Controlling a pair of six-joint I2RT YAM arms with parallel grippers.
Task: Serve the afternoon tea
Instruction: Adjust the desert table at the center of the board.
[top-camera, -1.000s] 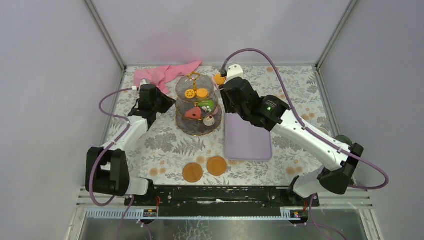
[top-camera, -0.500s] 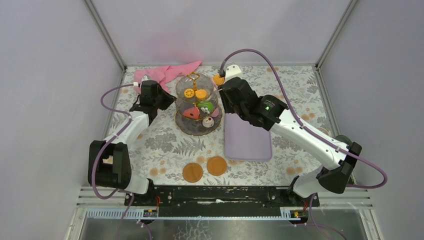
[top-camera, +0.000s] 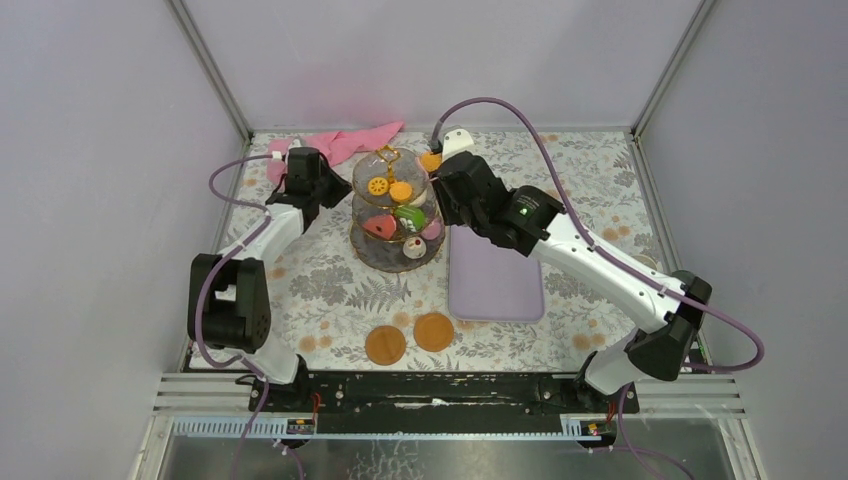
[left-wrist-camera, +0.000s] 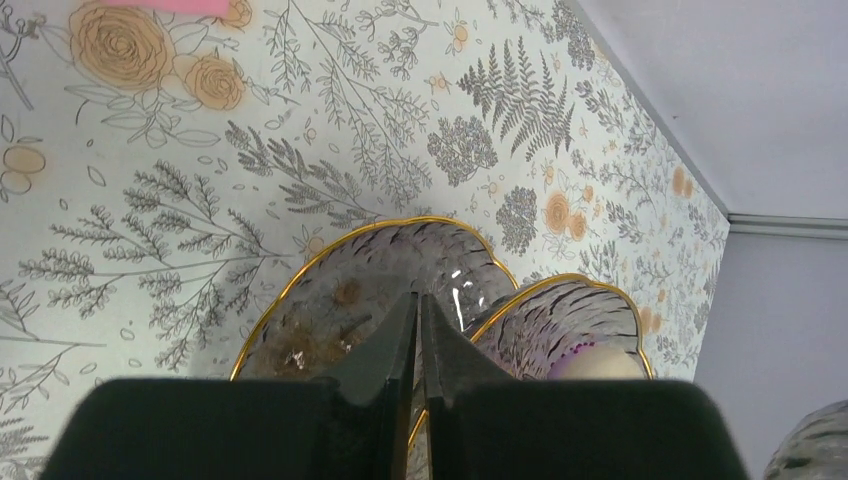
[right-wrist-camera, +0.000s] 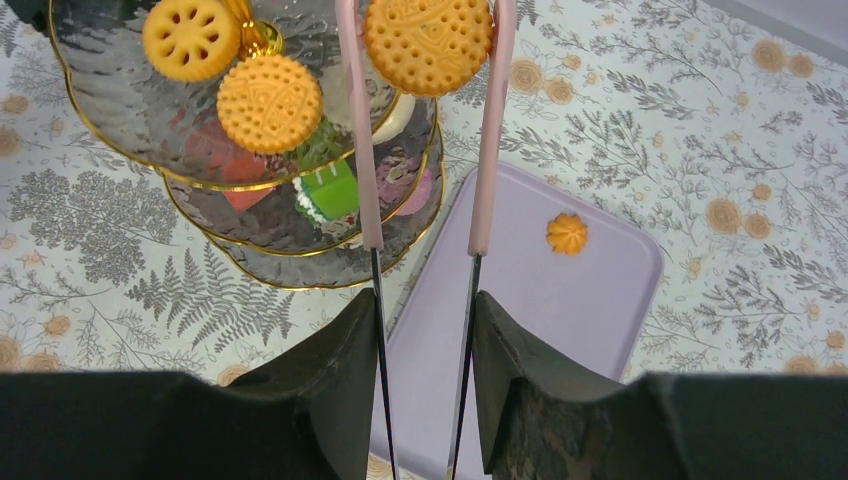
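The three-tier glass stand (top-camera: 372, 259) with its gold stem stands at the table's middle back. Two orange biscuits (right-wrist-camera: 268, 103) lie on its top tier. A green cake (right-wrist-camera: 328, 190) and other pastries sit on the tiers below. My right gripper (right-wrist-camera: 424, 310) is shut on the pink tongs (right-wrist-camera: 357, 120). The tongs pinch an orange biscuit (right-wrist-camera: 428, 42) just above the top tier's right edge. My left gripper (left-wrist-camera: 419, 305) is shut on the gold rim of a tier (left-wrist-camera: 340, 290) at the stand's left side. No mug shows.
The lilac tray (right-wrist-camera: 560, 300) lies right of the stand with one small orange pastry (right-wrist-camera: 566, 234) on it. A pink cloth (top-camera: 340, 145) lies behind the stand. Two orange discs (top-camera: 385, 345) lie near the front edge.
My left gripper has moved back along the stand's left side. My right gripper has carried the tongs and biscuit a little left, toward the top tier.
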